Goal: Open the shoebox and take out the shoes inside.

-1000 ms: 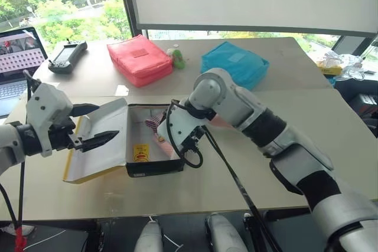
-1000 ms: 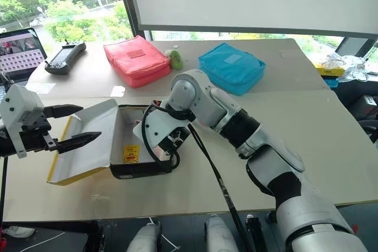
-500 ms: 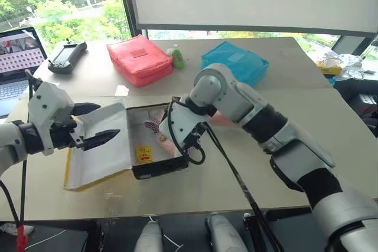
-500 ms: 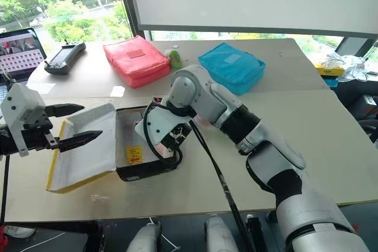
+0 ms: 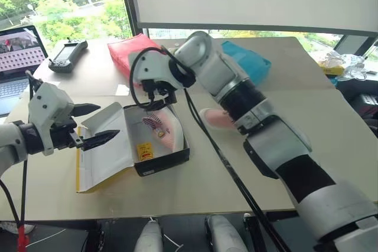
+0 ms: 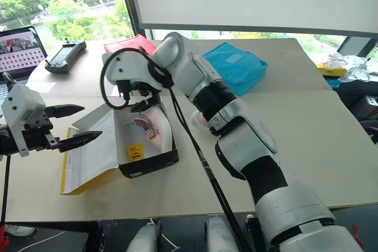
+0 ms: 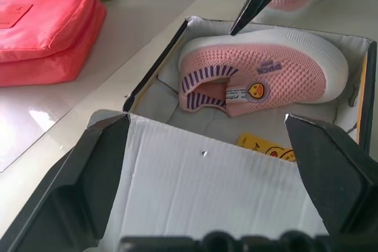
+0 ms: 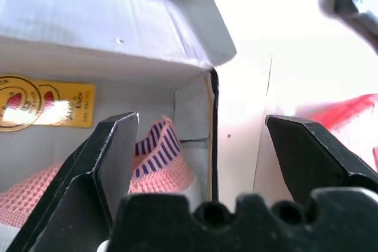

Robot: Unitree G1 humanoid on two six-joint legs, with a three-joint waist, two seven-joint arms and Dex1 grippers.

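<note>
Over the open black cardboard shoebox point(image 5: 155, 146), the right hand point(image 5: 155, 96) hangs spread and empty; left hand point(image 5: 94, 125) too, beside the white-lined flap. One pink knit shoe point(image 7: 266, 72) lies inside, another point(image 5: 215, 117) on the bench point(image 5: 307, 116).

The table point(image 5: 283, 163) is viewed from above by both head eyes; the open shoebox point(image 7: 248, 116) is seen closely from both wrists.
</note>
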